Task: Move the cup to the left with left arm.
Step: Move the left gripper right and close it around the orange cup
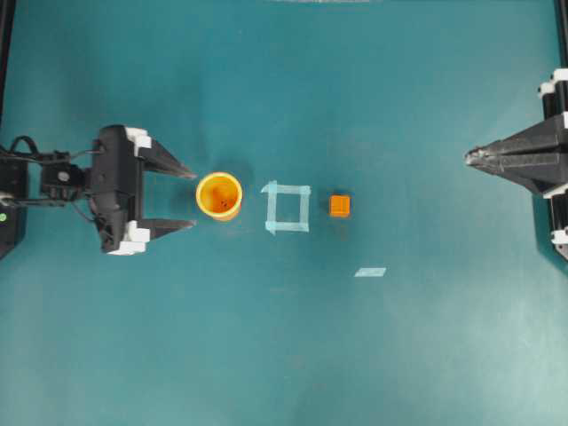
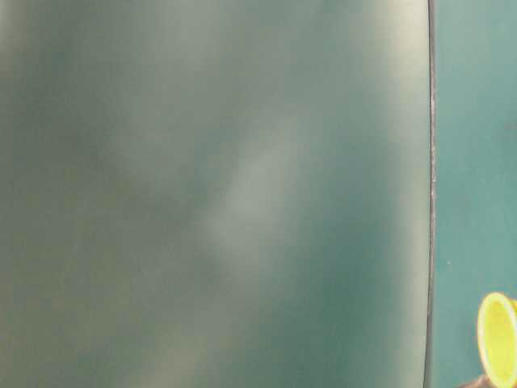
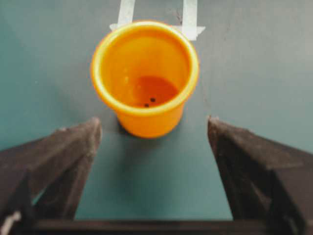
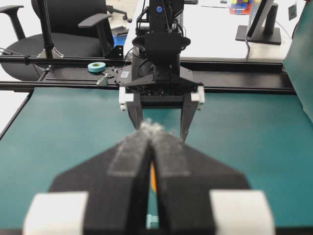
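Left gripper [image 1: 193, 200] released, your pointed black fingers [image 3: 73, 147] spread wide, cup [image 1: 219, 195] just beyond tips, untouched. Cup smooth glossy orange-yellow plastic, round, upright on matte teal table [image 1: 284, 355], just left of pale tape square [image 1: 287, 208]. Left wrist view shows two dark specks on cup floor; overhead barely resolves them. Table-level view mostly blurred, only cup rim at right edge. Small orange cube [image 1: 340, 206] right of square; loose tape strip [image 1: 370, 272] nearby. Right gripper [image 1: 470, 158] clenched, well apart.
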`<action>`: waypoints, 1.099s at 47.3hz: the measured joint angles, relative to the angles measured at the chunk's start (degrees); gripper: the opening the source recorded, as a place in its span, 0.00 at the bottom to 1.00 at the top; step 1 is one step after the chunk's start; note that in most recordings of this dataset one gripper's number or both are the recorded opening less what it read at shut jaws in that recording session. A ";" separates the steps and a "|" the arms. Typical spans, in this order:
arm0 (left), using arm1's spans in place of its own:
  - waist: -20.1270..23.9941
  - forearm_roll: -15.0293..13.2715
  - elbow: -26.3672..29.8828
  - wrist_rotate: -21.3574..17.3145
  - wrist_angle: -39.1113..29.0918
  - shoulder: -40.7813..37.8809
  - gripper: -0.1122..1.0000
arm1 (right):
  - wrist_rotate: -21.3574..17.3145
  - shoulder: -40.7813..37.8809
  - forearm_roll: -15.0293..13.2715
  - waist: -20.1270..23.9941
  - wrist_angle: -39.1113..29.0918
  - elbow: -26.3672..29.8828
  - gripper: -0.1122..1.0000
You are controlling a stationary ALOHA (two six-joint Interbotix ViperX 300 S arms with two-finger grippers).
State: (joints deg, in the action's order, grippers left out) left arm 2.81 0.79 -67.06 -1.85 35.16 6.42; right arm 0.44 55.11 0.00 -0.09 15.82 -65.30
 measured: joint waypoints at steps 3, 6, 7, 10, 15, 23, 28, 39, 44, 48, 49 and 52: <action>0.00 -0.09 0.79 -0.09 0.35 -1.76 0.87 | 0.00 0.00 0.00 0.00 0.00 0.00 0.10; 0.18 0.00 1.58 -0.18 0.53 -3.25 0.87 | 0.00 0.09 0.00 0.00 -0.18 0.00 0.10; 0.26 -0.09 1.76 -0.18 0.62 -3.87 0.87 | 0.00 0.09 0.00 0.00 -0.18 0.00 0.10; 0.62 -0.09 2.11 -0.09 0.88 -5.27 0.87 | 0.00 0.09 -0.09 0.00 -0.44 0.00 0.10; 1.05 -0.18 2.72 0.00 2.37 -7.21 0.87 | 0.09 0.09 0.00 0.00 -0.62 0.00 0.10; 1.05 -0.18 4.75 -0.09 3.43 -9.67 0.87 | 0.00 0.09 -0.09 0.00 -1.32 0.09 0.10; 1.05 -0.18 6.06 -0.09 3.78 -10.81 0.87 | 0.00 0.18 -0.09 0.00 -1.67 0.35 0.10; 1.05 -0.18 7.56 -0.09 5.27 -13.36 0.87 | 0.00 0.26 -0.09 0.00 -1.76 0.44 0.10; 1.05 -0.18 7.91 -0.35 5.54 -13.71 0.86 | 0.00 0.18 -0.09 0.00 -1.85 0.44 0.10; 1.05 -0.09 7.91 -1.14 5.71 -13.80 0.85 | 0.00 0.18 0.00 0.00 -2.11 0.44 0.10; 1.05 -0.18 7.91 -1.14 5.71 -13.80 0.84 | 0.09 0.26 -0.09 0.00 -2.20 0.44 0.10; 1.05 -0.18 7.91 -1.23 5.71 -13.80 0.79 | 0.09 0.18 -0.09 0.00 -2.29 0.44 0.10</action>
State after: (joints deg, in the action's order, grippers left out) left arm 3.87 0.62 -59.15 -3.08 40.87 -7.38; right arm 0.53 55.28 -0.09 -0.09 13.54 -64.86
